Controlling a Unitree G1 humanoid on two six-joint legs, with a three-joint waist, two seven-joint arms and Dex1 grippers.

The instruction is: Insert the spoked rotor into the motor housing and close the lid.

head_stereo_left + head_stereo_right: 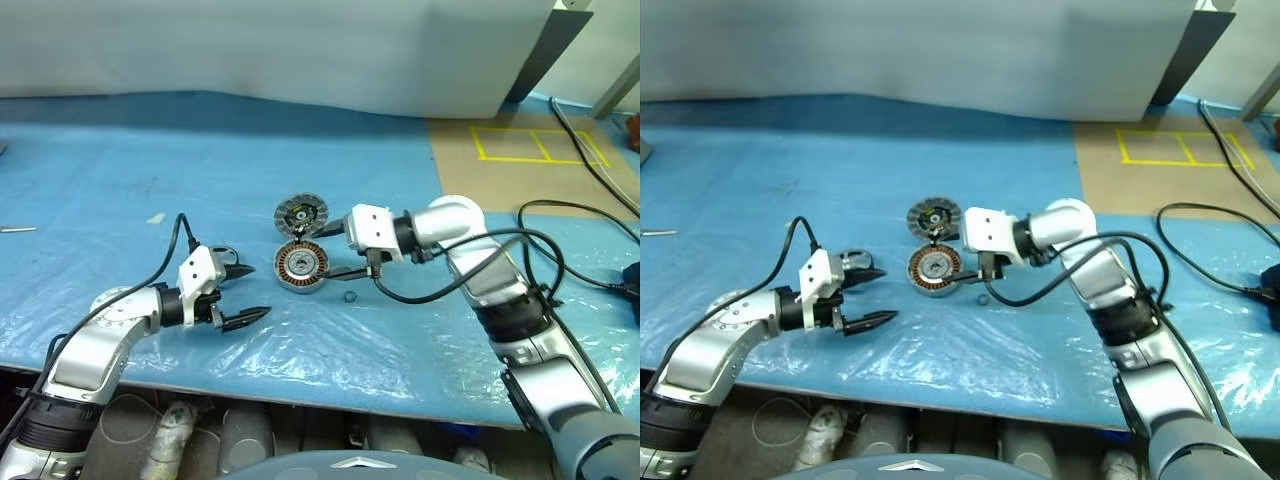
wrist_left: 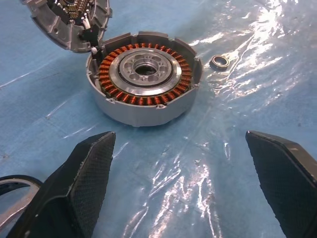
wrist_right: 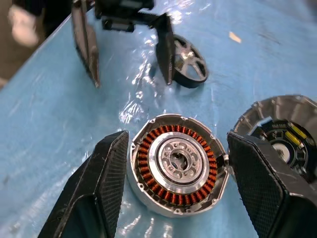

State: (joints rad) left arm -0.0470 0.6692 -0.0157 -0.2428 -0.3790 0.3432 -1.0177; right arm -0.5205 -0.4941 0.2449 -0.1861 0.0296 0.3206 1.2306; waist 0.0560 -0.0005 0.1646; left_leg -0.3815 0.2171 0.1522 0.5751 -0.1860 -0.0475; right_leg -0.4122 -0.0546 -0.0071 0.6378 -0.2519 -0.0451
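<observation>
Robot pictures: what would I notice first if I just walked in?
Probably the motor housing, a round silver cup with bright orange-copper windings, sitting mid-table on the blue plastic sheet. The right gripper is open, both fingers raised to the right of it, and the grey ribbed lid lies just behind, touching its rim.

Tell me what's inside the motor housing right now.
The motor housing holds a ring of orange-copper windings around a silver hub with a central hole; its floor beneath them is covered.
</observation>
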